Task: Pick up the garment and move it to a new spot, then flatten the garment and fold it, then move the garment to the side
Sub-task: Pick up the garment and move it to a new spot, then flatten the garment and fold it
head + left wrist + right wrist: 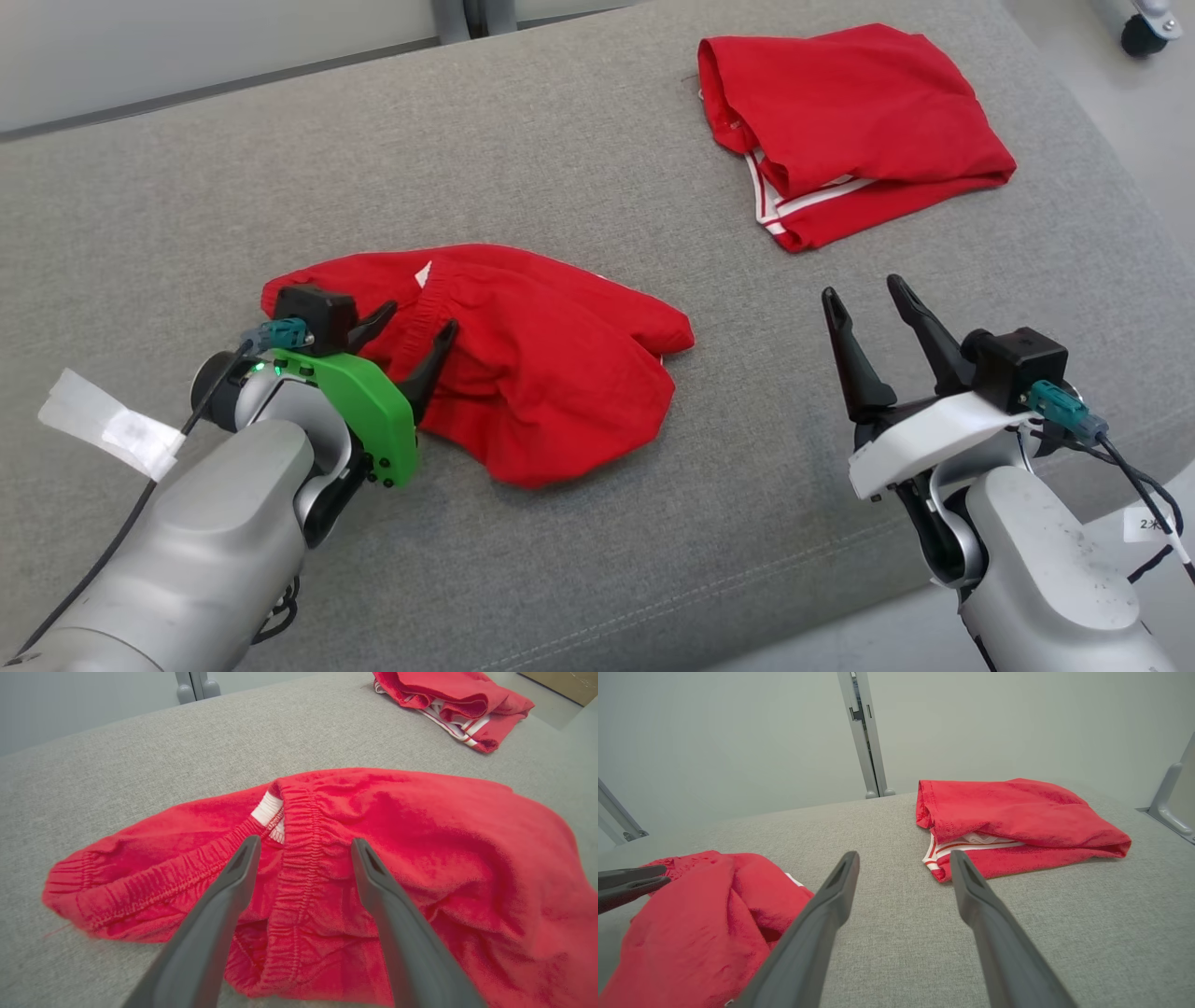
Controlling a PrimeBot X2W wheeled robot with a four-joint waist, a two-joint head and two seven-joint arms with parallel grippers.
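– While the left gripper (420, 317) hangs over the shorts (560, 373), is it holding anything?

– No. Its jaws are spread. In its wrist view both fingers (224, 905) straddle the gathered waistband (299, 858) with nothing pinched. Whether the tips touch the cloth I cannot tell.

– Where do the shorts lie?

– Crumpled on the grey cushion (560, 168), left of the middle, right at that gripper. The waistband is doubled back on itself, and a white patch (267, 807) peeks out at the fold.

– How would they handle?

– Light and limp, I judge: thin red cloth with no stiffness. If one point is lifted, the rest should sag and trail. They look neither slippery nor fragile, but the loose layers may bunch, so the jaws could catch two thicknesses at once.

– So where to take hold?

– The waistband. The elastic is the thickest, firmest edge, so a pinch there should not slide off. For flattening I would want one grip near each end of it, so the legs hang straight.

– And the right gripper (864, 287)?

– It is well apart from the shorts, to their right, over bare cushion. Its jaws are spread and empty.

– The other red heap?

– A folded pair (840, 121) with white stripes, at the far right. Leave it alone.
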